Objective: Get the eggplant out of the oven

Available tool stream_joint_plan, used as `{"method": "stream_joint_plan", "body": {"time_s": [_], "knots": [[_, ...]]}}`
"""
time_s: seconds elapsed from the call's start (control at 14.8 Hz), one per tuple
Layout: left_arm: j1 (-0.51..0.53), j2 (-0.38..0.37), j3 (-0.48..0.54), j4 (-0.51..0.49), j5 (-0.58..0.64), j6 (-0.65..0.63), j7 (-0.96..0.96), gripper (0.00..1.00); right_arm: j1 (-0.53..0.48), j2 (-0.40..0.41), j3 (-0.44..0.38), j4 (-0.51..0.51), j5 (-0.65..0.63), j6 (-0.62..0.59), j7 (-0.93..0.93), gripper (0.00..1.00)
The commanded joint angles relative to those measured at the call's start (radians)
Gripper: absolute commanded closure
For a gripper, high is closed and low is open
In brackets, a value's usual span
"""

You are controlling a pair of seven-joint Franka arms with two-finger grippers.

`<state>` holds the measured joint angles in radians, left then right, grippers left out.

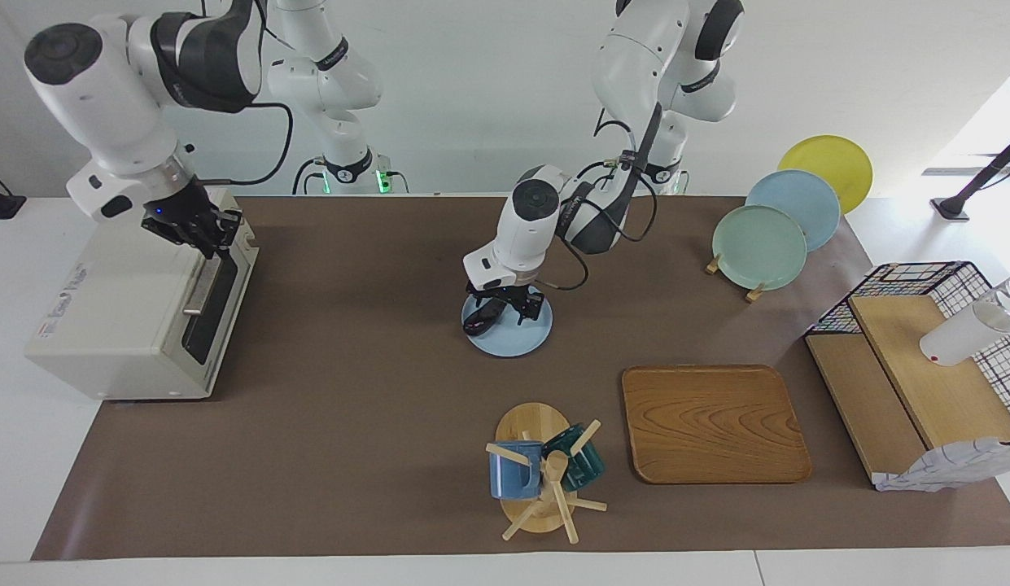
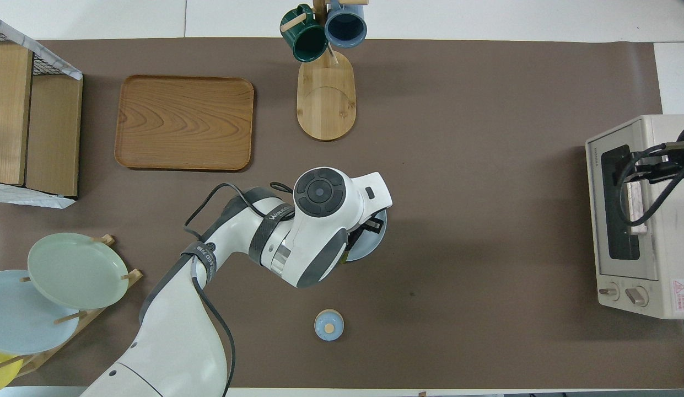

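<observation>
One camera looked from high across the table toward the robots, taking in the whole brown table mat. The other hung high above the robots' own end, looking steeply down and forward. Half a turn apart, both views shared the boxy cream-white toaster oven, the rectangular wooden tray and the round pale-blue plate.
</observation>
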<state>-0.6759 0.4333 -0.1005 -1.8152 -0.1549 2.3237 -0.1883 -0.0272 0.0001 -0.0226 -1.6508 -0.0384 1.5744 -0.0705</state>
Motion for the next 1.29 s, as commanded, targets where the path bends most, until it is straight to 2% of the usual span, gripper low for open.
{"method": "stream_joint_plan", "body": {"time_s": [0.0, 0.14, 0.27, 0.41, 0.75, 0.88, 1.02, 1.08, 1.22], "knots": [[-0.013, -0.013, 0.013, -0.026, -0.034, 0.028, 0.021, 0.28, 0.000, -0.009, 0.001, -0.004, 0.037, -0.030, 0.006, 0.00], [-0.011, -0.013, 0.013, -0.023, -0.035, 0.025, 0.021, 0.38, -0.005, -0.026, 0.001, -0.007, 0.035, -0.030, 0.069, 0.00], [-0.008, -0.013, 0.013, -0.021, -0.035, 0.020, 0.021, 0.43, -0.025, -0.023, -0.005, -0.017, 0.045, -0.033, 0.075, 0.00], [-0.007, -0.013, 0.013, -0.019, -0.035, 0.019, 0.021, 0.53, -0.019, -0.035, -0.003, -0.027, 0.041, -0.056, 0.074, 0.00], [0.021, -0.034, 0.015, -0.013, -0.067, -0.035, 0.021, 1.00, 0.023, -0.032, -0.017, -0.021, 0.031, -0.047, 0.060, 0.00], [0.048, -0.071, 0.015, -0.013, -0.092, -0.070, 0.018, 1.00, 0.068, -0.032, -0.054, -0.021, 0.028, -0.057, 0.032, 0.00], [0.103, -0.122, 0.018, -0.009, -0.106, -0.119, 0.012, 1.00, 0.072, -0.032, -0.079, -0.023, 0.029, -0.054, 0.009, 0.00], [0.152, -0.137, 0.019, 0.014, -0.115, -0.154, 0.012, 1.00, 0.067, -0.032, -0.079, -0.020, 0.029, -0.047, 0.009, 0.00], [0.243, -0.119, 0.027, 0.121, -0.108, -0.254, 0.007, 1.00, 0.059, -0.035, -0.079, -0.020, 0.031, -0.047, 0.020, 0.00]]}}
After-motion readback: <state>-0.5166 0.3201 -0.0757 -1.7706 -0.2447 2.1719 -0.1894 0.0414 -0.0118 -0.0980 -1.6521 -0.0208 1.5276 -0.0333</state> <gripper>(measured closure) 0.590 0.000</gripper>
